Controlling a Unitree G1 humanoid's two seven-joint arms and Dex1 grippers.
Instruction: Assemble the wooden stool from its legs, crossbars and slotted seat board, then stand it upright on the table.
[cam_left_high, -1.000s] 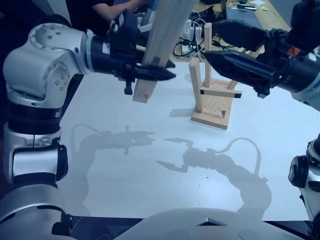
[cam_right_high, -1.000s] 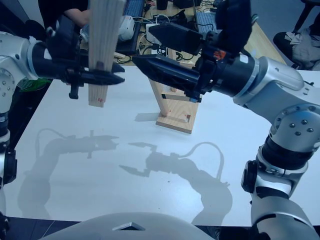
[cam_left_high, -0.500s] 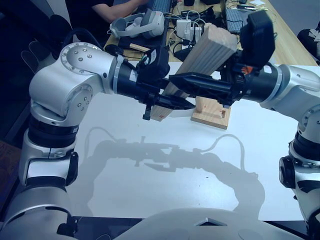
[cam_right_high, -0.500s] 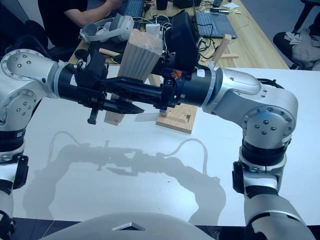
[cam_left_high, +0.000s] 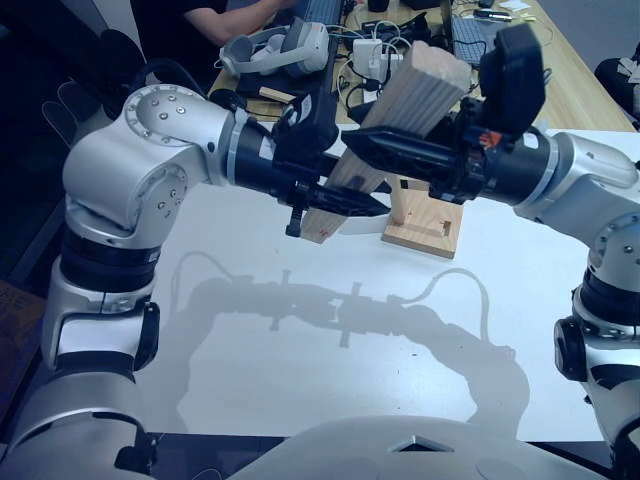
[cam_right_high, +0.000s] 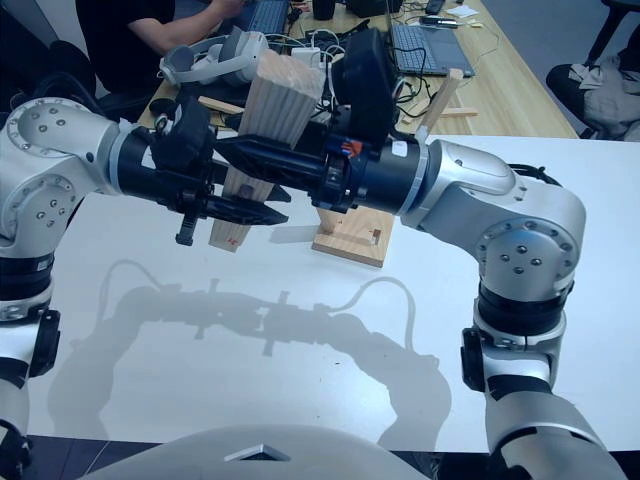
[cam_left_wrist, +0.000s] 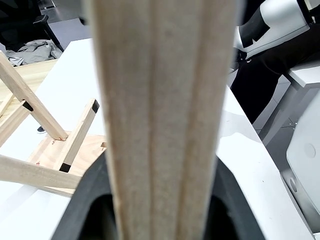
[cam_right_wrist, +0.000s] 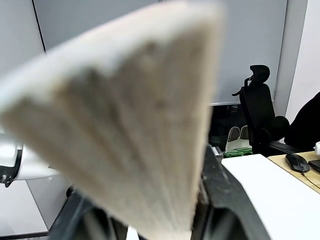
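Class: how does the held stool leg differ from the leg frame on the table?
The stool leg hangs tilted in the air; the leg frame stands on the table. The stool leg is one long, narrow piece; the leg frame is thin sticks joined to a small block. Both are pale wood.

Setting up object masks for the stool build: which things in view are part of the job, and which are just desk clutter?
Job: stool leg, held tilted above the table in the left gripper, with the right gripper at it too; partly built leg frame on the white table.
Clutter: headset, laptop, cables, all on the desk behind.
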